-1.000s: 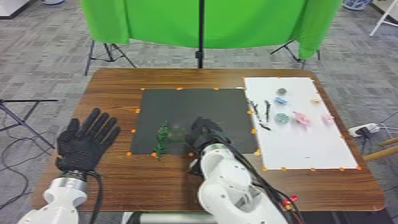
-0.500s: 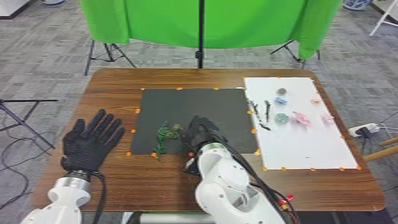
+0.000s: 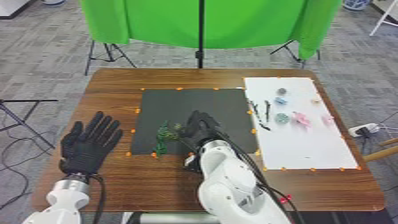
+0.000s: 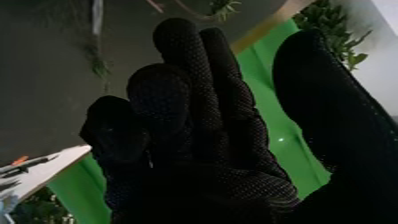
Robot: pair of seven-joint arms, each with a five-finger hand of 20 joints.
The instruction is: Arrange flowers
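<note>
In the head view my right hand [image 3: 201, 127] is over the black mat [image 3: 178, 102], its fingers pointing away from the robot. A green leafy stem [image 3: 162, 138] lies left of it, and a smaller green sprig [image 3: 177, 128] is close beside its fingers; contact is unclear. The right wrist view has my right hand [image 4: 209, 110] with relaxed fingers and the thumb apart, nothing held between them. Greenery [image 4: 222, 8] lies beyond the fingertips. My left hand [image 3: 86, 152] is open at the table's left. Pink [image 3: 302, 119], pale green [image 3: 282, 118] and blue [image 3: 280, 100] blossoms rest on the white sheet [image 3: 306, 150].
Dark twigs [image 3: 256, 111] lie along the white sheet's left side, beside the black mat. Orange markers edge both areas. A small red item [image 3: 284, 199] is near the table's front edge, by my right arm. Beyond the brown table [image 3: 115, 90] hangs a green cloth [image 3: 160, 22].
My right hand has moved slightly away from the robot and to the left. The smaller sprig beside its fingers is still in sight. My left hand has shifted only slightly.
</note>
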